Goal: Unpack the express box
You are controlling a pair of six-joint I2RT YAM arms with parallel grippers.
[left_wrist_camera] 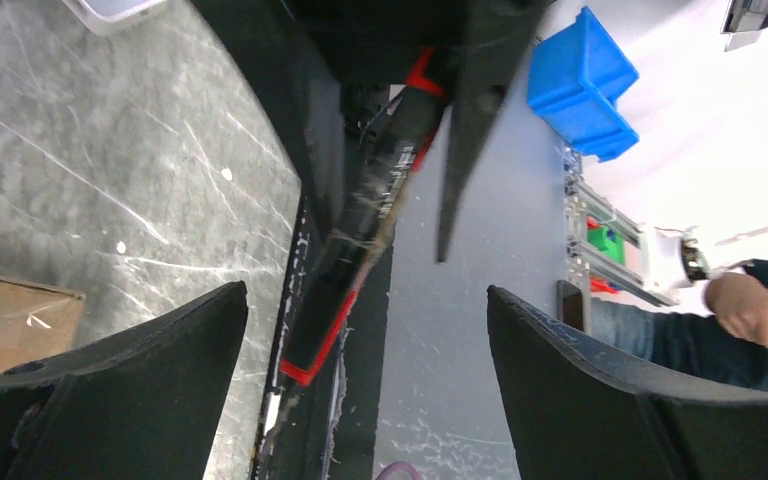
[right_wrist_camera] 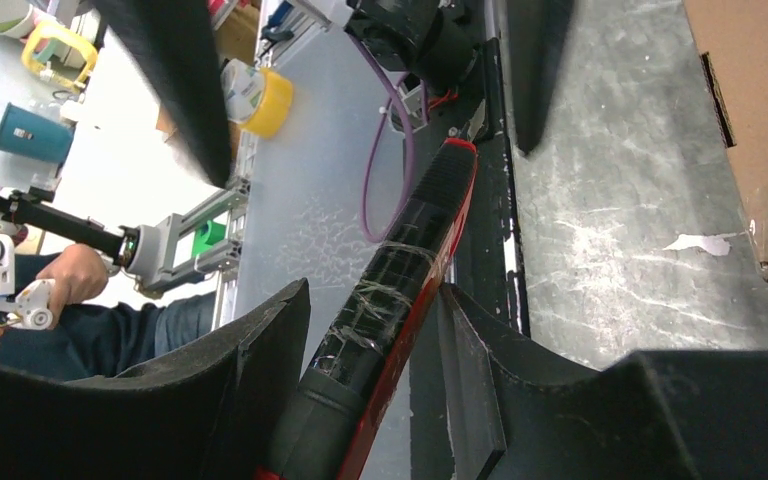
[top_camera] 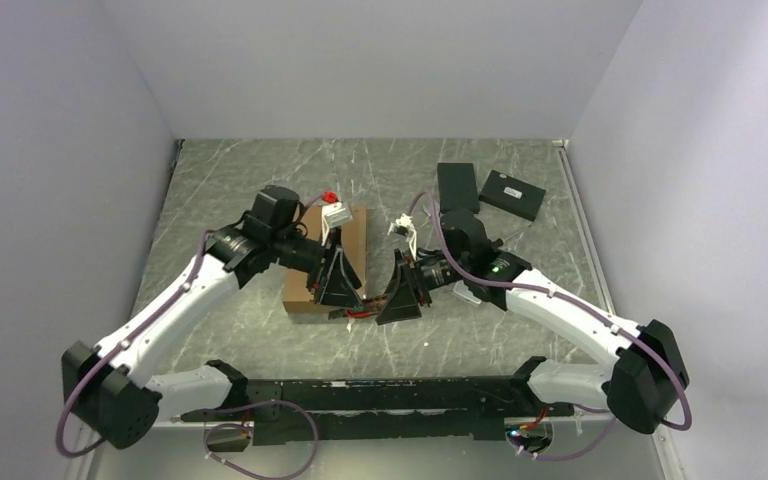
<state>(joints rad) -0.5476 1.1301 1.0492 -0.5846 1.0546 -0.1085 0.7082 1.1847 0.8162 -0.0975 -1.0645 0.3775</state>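
My right fingers [right_wrist_camera: 190, 400] are clamped on the black-and-red cutter [right_wrist_camera: 400, 270]; my left fingers [left_wrist_camera: 140, 370] are spread wide, its other end between them, express box [left_wrist_camera: 10, 320] just beside.

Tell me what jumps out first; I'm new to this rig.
At centre, the right pincer grips a black-and-red tool, with the open left pincer facing it. A brown box lies by the left pincer, and two black boxes sit at the far right.
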